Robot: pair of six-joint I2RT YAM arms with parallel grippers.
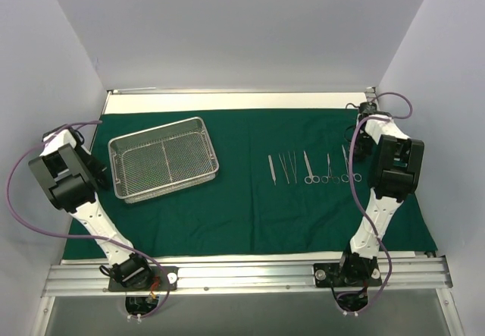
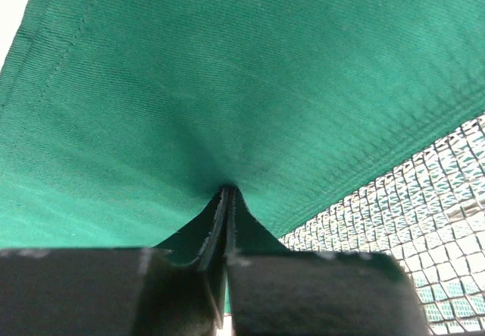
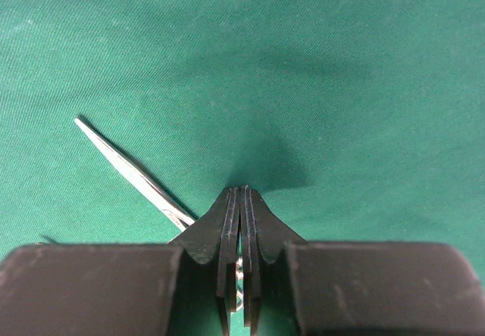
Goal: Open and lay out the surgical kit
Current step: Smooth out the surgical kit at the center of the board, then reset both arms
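Note:
The dark green cloth wrap (image 1: 250, 207) lies spread flat over the table. On its left part stands the silver wire-mesh tray (image 1: 163, 158), with nothing in it. Several slim steel instruments (image 1: 311, 168) lie in a row on the right part. My left gripper (image 2: 226, 193) is shut, its tips down at the cloth (image 2: 189, 86) just beside the tray (image 2: 432, 199). My right gripper (image 3: 240, 193) is shut too, low over the cloth above the rightmost instrument (image 3: 129, 168), whose shaft runs under the fingers. In the top view the left gripper (image 1: 97, 168) and right gripper (image 1: 355, 152) are mostly hidden by their arms.
Grey walls close in the table on the left, back and right. A metal rail (image 1: 250, 275) carrying both arm bases runs along the near edge. A strip of bare pale table (image 1: 227, 102) shows behind the cloth.

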